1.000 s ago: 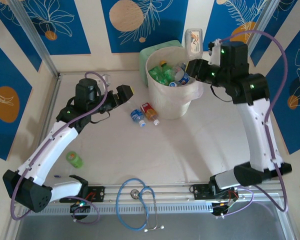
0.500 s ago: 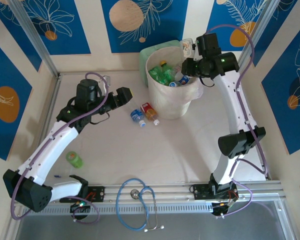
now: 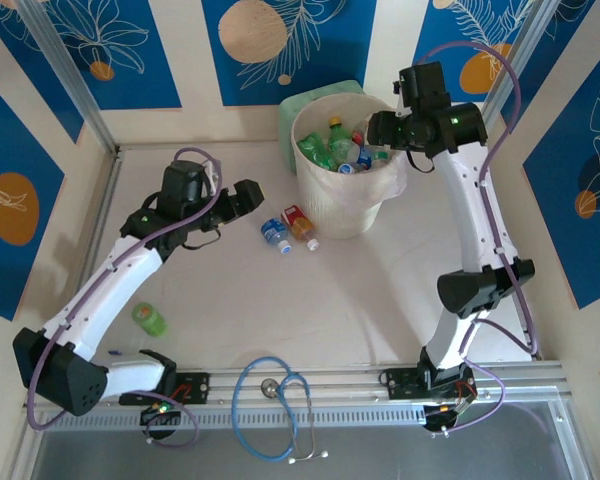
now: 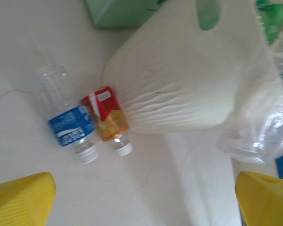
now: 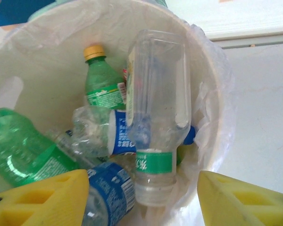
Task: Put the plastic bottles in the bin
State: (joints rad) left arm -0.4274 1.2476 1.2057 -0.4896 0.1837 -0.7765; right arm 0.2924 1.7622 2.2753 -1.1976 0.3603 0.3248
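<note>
Left gripper point(image 4: 141, 201) gapes wide and right gripper point(image 5: 144, 200) is part open, and the blue-label bottle point(image 4: 66, 120) and red-label bottle point(image 4: 107, 117) lying right by the bin point(image 4: 179, 94) look light, crushable and slick, so I'd pinch gently across the labelled middle.

The bin point(image 3: 345, 212) stands near the table's point(image 3: 380, 290) far edge, with a blue-labelled bottle point(image 3: 273, 232) and a red-labelled bottle point(image 3: 299, 224) beside it. A green bottle point(image 3: 150, 319) lies near the left edge, a stethoscope point(image 3: 270, 400) at the near edge.
</note>
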